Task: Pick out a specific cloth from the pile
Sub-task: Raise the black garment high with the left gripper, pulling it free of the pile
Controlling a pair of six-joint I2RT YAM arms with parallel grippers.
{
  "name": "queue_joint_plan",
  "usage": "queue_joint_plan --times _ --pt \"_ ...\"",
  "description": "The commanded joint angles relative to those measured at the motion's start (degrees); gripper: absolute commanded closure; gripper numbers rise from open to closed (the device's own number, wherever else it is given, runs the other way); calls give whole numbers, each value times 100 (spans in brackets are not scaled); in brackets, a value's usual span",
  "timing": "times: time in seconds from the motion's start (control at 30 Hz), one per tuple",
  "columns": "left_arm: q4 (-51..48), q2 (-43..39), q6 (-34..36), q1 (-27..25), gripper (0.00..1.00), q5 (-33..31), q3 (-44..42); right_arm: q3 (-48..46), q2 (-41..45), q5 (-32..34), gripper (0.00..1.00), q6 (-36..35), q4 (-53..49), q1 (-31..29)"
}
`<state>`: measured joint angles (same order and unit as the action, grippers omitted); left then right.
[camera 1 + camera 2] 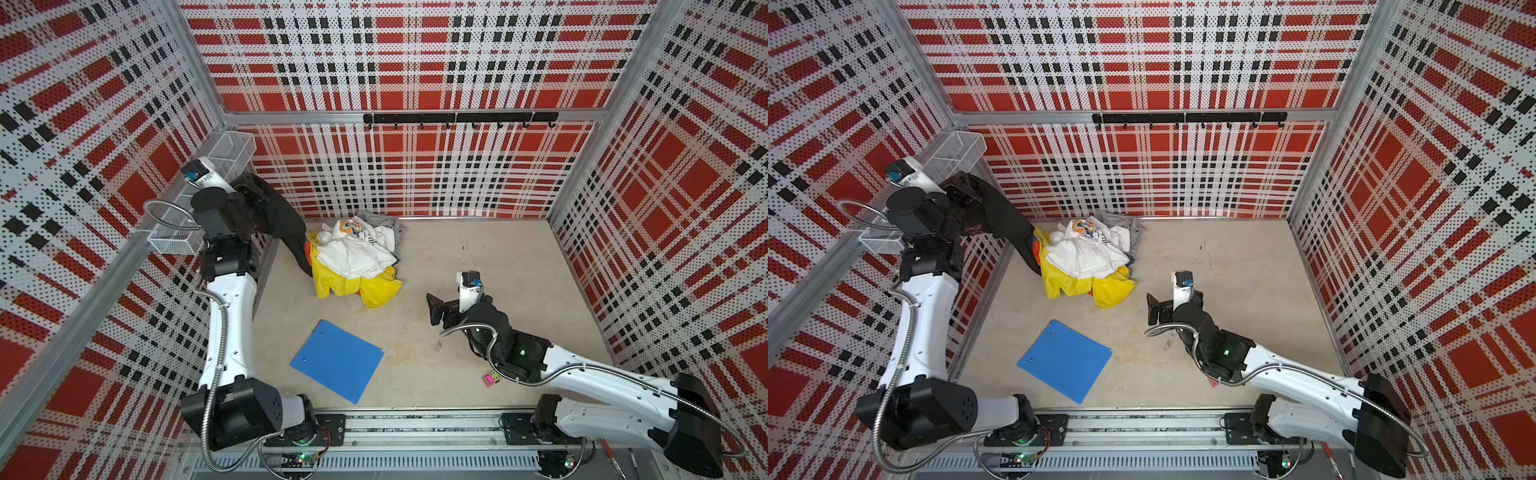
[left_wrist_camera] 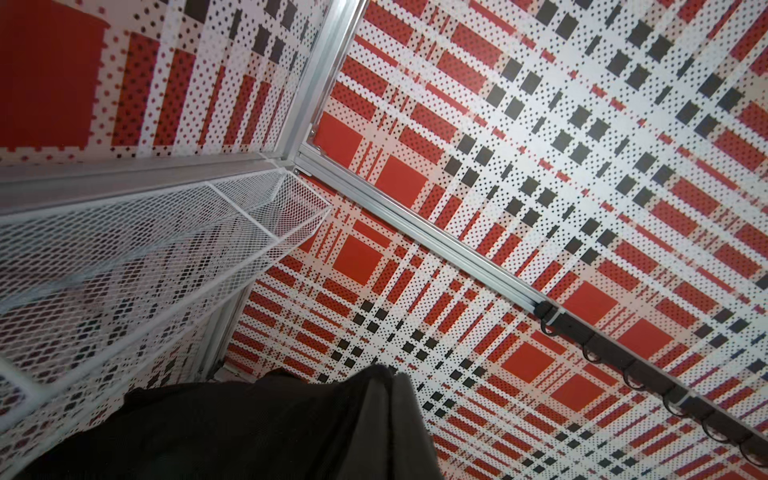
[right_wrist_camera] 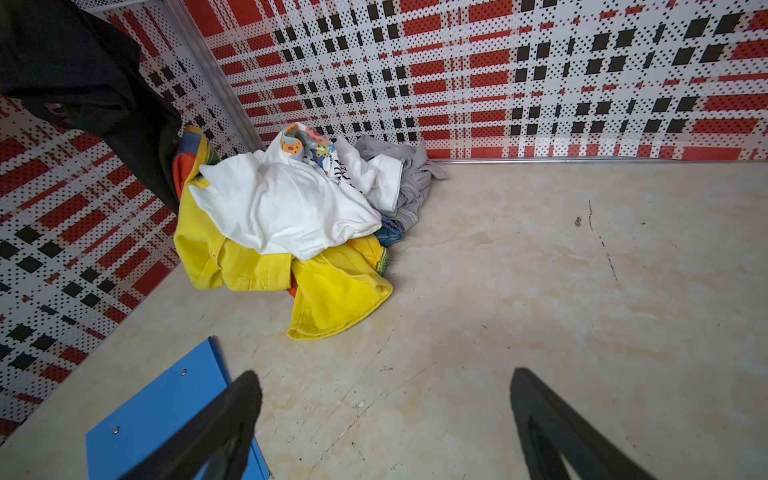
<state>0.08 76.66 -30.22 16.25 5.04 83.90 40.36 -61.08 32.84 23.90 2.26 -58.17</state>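
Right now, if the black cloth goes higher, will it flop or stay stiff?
Probably floppy: the black cloth hangs in a long limp drape. Likely light, since one pinch holds it up. Its end might tug the pile.

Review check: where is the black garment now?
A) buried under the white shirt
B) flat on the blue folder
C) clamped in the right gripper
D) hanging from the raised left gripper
D: the black garment hangs from the shut left gripper down to the edge of the pile; the right gripper stands open and empty.
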Motion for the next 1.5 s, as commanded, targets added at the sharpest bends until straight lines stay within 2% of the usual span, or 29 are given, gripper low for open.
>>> queue_joint_plan --times 0.0,0.13,0.37,0.67,0.8,1.0,1.17,1.3,1.47 --pt "955 -309 -208 -4 100 -410 295 -20 173 148 0 89 33 -39" --pt "1120 -310 -432 10 100 -498 354 -56 227 171 0 148 -8 -36" --pt "1639 -340 -1275 146 100 -642 296 -81 255 207 0 211 -42 -38" --pt "1911 28 -1845 140 100 -589 880 -19 158 161 0 211 -34 -46" --pt "1968 127 -1948 100 100 -616 1018 -41 166 169 0 228 -7 -50" --pt "1962 165 -1622 -87 100 -593 1148 -99 242 171 0 235 61 -45" --pt "2000 189 -1635 -62 100 -364 1364 -97 187 -247 0 210 495 -45" --pt "2176 349 -2004 24 100 -104 1783 -11 -64 -412 0 237 633 -45" --pt "2324 453 -2276 47 100 -154 2131 -40 -186 -604 0 275 750 -47"
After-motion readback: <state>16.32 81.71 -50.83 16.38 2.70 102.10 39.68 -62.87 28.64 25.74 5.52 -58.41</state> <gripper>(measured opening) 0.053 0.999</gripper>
